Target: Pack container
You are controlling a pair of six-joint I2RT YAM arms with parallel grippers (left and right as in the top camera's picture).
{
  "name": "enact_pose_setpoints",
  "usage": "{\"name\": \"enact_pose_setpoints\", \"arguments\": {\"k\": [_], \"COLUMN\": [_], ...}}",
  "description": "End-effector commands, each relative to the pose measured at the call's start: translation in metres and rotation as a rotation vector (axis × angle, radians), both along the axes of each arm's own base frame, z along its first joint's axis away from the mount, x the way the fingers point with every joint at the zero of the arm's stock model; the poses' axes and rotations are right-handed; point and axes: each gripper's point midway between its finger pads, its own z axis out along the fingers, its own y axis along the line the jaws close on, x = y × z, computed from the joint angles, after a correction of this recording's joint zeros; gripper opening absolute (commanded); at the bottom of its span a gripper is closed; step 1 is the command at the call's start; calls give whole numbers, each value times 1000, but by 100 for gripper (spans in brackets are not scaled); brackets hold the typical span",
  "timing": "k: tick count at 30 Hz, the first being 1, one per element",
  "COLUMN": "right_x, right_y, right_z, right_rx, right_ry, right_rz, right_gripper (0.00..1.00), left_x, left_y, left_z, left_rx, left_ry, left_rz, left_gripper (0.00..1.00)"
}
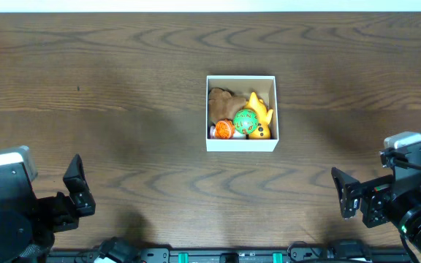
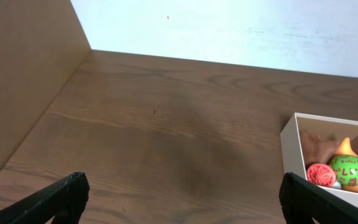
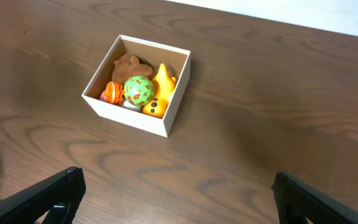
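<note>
The container (image 1: 241,144), a small square box with white walls and a brown inside, stands at the table's middle. It holds a brown toy (image 1: 221,101), a yellow toy (image 1: 259,109), a green ball (image 1: 245,121) and an orange ball (image 1: 224,130). It also shows in the left wrist view (image 2: 289,143) and the right wrist view (image 3: 129,117). My left gripper (image 2: 182,199) is open and empty near the front left. My right gripper (image 3: 179,196) is open and empty near the front right. Both are well away from the container.
The dark wooden table (image 1: 123,88) runs to a white wall at the back. A brown board (image 2: 17,81) stands along the left side in the left wrist view.
</note>
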Motion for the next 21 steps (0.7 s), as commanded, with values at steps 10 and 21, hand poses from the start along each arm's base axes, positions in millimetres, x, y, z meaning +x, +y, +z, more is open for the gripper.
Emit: {"name": "enact_pose_setpoints", "arguments": {"k": [10,21], "right_x": [19,28], "right_y": [-15,-20], "right_z": [6,-154], "right_rx": [-27,-29], "right_ry": [-335,-186], "right_rz": [-72,-99], "right_gripper": [99,99], "left_x": [1,1], "left_y": [4,4], "left_z": [1,1], "left_rx": [-1,-1], "left_ry": [-5,-5], "left_rz": [28,28], "left_gripper": [98,98]}}
